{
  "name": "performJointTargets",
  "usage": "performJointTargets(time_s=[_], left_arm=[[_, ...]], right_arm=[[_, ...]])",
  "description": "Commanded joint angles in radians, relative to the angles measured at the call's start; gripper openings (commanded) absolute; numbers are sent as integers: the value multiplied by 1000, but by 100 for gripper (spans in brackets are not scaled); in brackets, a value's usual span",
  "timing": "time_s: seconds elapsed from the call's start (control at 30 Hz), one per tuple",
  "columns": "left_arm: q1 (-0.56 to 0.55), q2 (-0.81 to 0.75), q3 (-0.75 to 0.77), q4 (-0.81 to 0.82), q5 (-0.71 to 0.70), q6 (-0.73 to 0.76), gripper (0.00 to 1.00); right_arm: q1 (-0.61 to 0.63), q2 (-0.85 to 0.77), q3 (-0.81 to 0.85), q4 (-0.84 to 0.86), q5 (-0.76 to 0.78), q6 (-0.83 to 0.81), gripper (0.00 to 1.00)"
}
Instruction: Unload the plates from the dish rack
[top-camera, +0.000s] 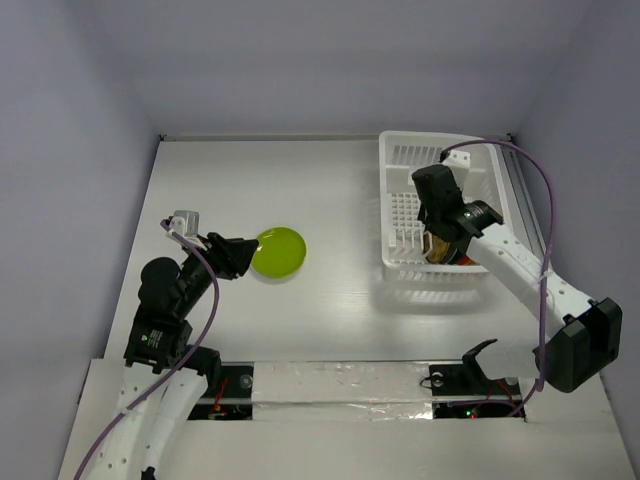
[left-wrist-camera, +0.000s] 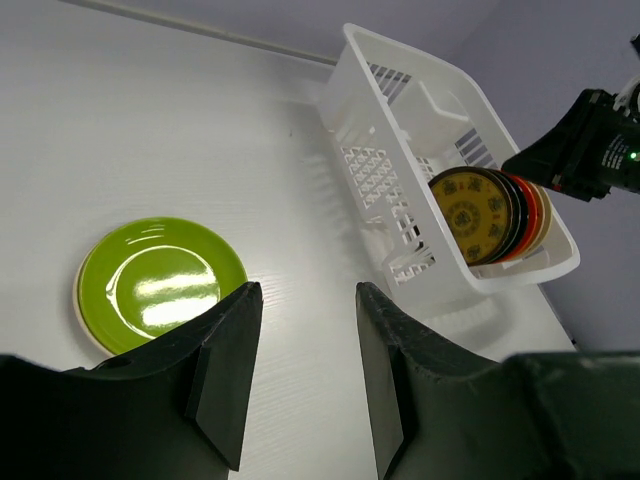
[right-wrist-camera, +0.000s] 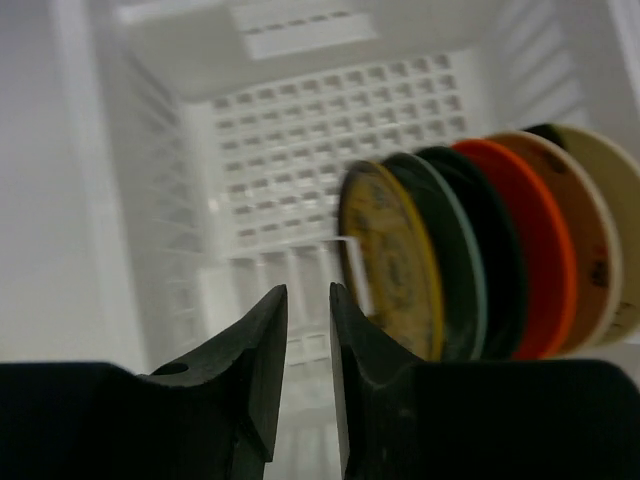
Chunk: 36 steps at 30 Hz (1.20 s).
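Dish rack (top-camera: 392, 200): landmark.
Upright plates (right-wrist-camera: 470, 260): row on edge at dish rack's near end.
Lime plate (top-camera: 278, 252): flat, well left of dish rack.
Right gripper (right-wrist-camera: 307, 310): inside dish rack beside upright plates; narrow gap, empty.
Left gripper (left-wrist-camera: 307, 300): by lime plate; partly spread, empty.

A broad stretch of bare counter (top-camera: 340, 200) lies between the lime green plate (top-camera: 278, 251) and the dish rack (top-camera: 392, 200), wide enough for a gripper to pass. The rack's slotted walls close off its sides, so the only way in is from above, and the right gripper (right-wrist-camera: 305, 295) and its arm fill much of that opening. Inside, the upright plates (right-wrist-camera: 450, 260) stand packed face to face at the near end, with only thin gaps between them. The far stretch of the rack floor is open. The right jaws, narrowly apart, sit just beside the outermost plate. The left gripper (left-wrist-camera: 308, 295), jaws apart, crowds the green plate's left edge.
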Motion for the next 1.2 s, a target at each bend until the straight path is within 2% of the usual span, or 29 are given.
performJointTargets(time_s=[0.0,0.13,0.23,0.6,0.93,1.17], left_arm=[[-1,0,3,46,10,-1,39],[-1,0,3,47,10,-1,39],[-1,-2,3,47,10,-1,39],[-10,-11,1,46,9,0,39],[-10,-16,4,46,7,-1,39],[-10,-25,4,44,6,-1,39]], right_arm=[[-40,-27,-26,-97,90,-44,32],[-63,-2,-7,-152,136,-41,33],[-88,-1,-13,-152,123,-59,40],[-135,44,-52,-105,58,-118,38],[-135,133,-15,-144,66,-128,27],[-135,157,69,-244,122,-135,8]])
